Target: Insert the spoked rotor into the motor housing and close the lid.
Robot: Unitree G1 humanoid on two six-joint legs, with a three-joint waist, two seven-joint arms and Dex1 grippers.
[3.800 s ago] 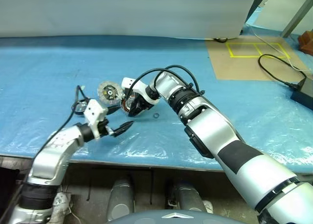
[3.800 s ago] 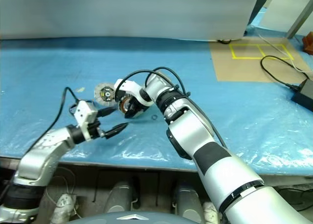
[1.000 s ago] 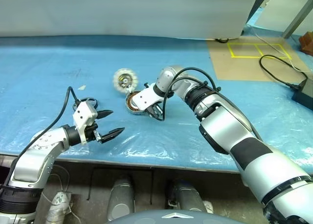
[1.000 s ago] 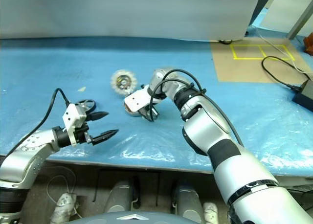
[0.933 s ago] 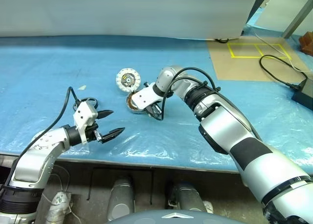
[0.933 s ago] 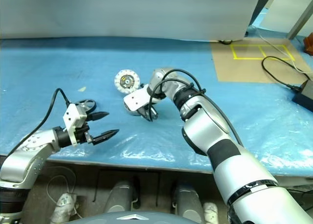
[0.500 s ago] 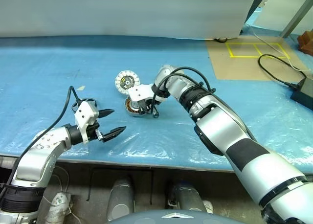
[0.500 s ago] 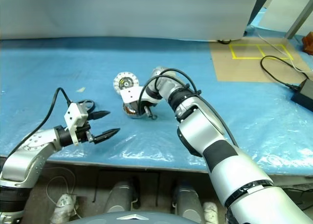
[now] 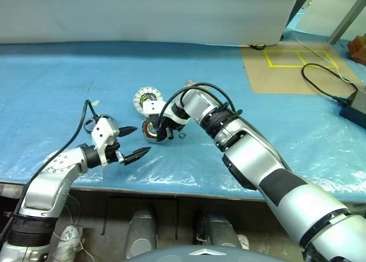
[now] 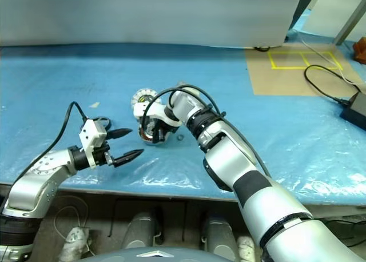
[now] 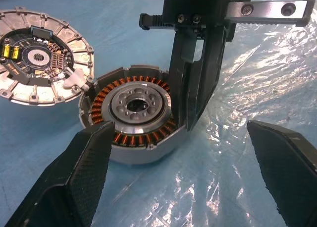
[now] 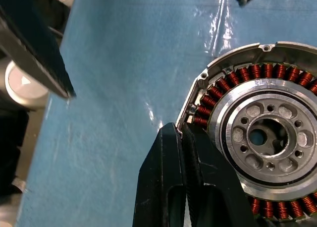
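The motor housing [image 9: 151, 129], a silver-rimmed disc with copper windings and a pale hub [image 12: 257, 138], lies flat on the blue table. Its face is turned up. My right gripper [image 9: 160, 133] is shut on the housing's rim [image 11: 148, 147], fingers [image 12: 171, 187] pinched together on its edge. My left gripper [image 9: 143, 139] stands open a short way from the housing, nothing between its fingers [image 11: 84, 177]. The lid [image 11: 37, 58], a ribbed silver disc with a dark circuit board, lies flat just behind the housing. The spoked rotor is on the table behind my left gripper.
A small ring [image 9: 182, 136] lies on the blue sheet [image 9: 68, 84] beside the housing. The spoked rotor, a dark ring, sits behind my left gripper. At the far right are a brown board with yellow tape [image 9: 286, 73] and a black adapter with cable [image 9: 354, 104].
My right gripper has come a little left and nearer and turned a little, closing on the housing's rim. The left gripper has stayed open in place.
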